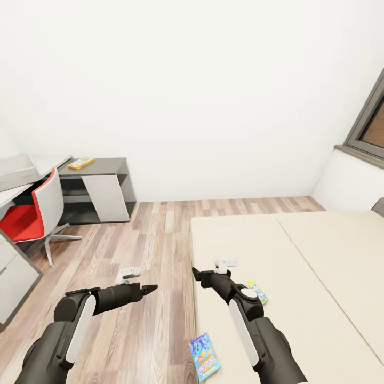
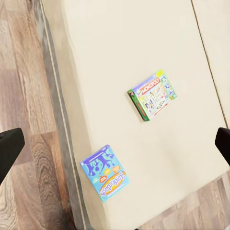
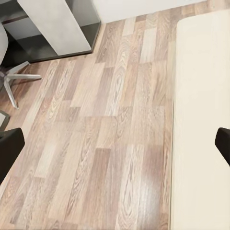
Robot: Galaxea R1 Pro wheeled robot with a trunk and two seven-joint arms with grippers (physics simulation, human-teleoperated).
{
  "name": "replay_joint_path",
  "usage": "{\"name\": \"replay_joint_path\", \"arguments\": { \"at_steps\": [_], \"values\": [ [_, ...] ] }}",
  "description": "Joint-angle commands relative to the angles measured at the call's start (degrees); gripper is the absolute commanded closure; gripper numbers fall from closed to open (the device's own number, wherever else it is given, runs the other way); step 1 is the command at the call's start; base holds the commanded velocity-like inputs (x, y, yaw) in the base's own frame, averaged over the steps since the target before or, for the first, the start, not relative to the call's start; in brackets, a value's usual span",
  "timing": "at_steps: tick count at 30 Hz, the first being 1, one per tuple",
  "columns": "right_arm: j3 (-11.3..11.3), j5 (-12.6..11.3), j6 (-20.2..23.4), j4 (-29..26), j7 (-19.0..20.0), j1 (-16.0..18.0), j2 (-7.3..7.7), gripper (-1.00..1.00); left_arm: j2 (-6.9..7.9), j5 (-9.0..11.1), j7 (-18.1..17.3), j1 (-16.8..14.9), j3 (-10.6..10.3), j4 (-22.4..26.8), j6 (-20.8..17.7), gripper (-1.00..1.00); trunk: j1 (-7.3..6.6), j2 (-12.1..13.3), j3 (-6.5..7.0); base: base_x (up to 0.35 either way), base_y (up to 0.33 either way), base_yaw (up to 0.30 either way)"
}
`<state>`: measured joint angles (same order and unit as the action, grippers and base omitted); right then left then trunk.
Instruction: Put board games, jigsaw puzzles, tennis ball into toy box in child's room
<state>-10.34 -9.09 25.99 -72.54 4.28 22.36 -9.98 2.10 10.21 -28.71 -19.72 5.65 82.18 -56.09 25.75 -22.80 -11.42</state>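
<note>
Two board games lie on the cream bed [image 1: 320, 277] near its left edge: a blue one [image 1: 205, 356] [image 2: 104, 173] and a green-edged one with a pale cover [image 2: 152, 95], half hidden behind my right forearm in the head view [image 1: 259, 292]. A third flat yellow board game [image 1: 81, 162] rests on the dark-grey cabinet top at the far left. Beside it, the light grey toy box [image 1: 18, 169] stands on the pale table. My left gripper [image 1: 148, 289] [image 2: 115, 146] hangs open over the floor beside the bed. My right gripper [image 1: 197, 274] [image 3: 115, 148] is open above the bed's edge, holding nothing.
A red chair [image 1: 29, 216] stands at the table, its legs on the wood-plank floor [image 1: 149, 240]. A grey drawer unit [image 1: 13, 277] sits at the near left. A window [image 1: 368, 125] and a grey-brown ledge are at the right. The bed's dark frame edge [image 2: 60, 120] runs along the floor.
</note>
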Motion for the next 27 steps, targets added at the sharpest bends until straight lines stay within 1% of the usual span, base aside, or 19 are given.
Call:
{"name": "replay_joint_path", "arguments": {
  "at_steps": [1, 13, 27],
  "values": [
    [0.05, -0.3, 0.27, -0.06, 0.04, 0.04, -0.02, -1.0, -0.01, 0.25, -0.03, -0.03, 0.06, 0.02, -0.4, -1.0, 0.03, -0.12, -0.12, 0.0, 0.0, 0.0],
    [0.06, -0.31, 0.21, -0.05, 0.03, 0.01, -0.02, -1.0, -0.01, 0.12, 0.0, -0.02, 0.06, 0.0, -0.34, -1.0, 0.03, -0.12, -0.12, 0.0, 0.016, 0.0],
    [0.06, -0.31, 0.21, -0.05, 0.03, 0.01, -0.02, -1.0, 0.01, 0.08, -0.01, -0.05, 0.06, 0.0, -0.36, -1.0, 0.03, -0.12, -0.12, 0.0, 0.204, 0.0]
  ]
}}
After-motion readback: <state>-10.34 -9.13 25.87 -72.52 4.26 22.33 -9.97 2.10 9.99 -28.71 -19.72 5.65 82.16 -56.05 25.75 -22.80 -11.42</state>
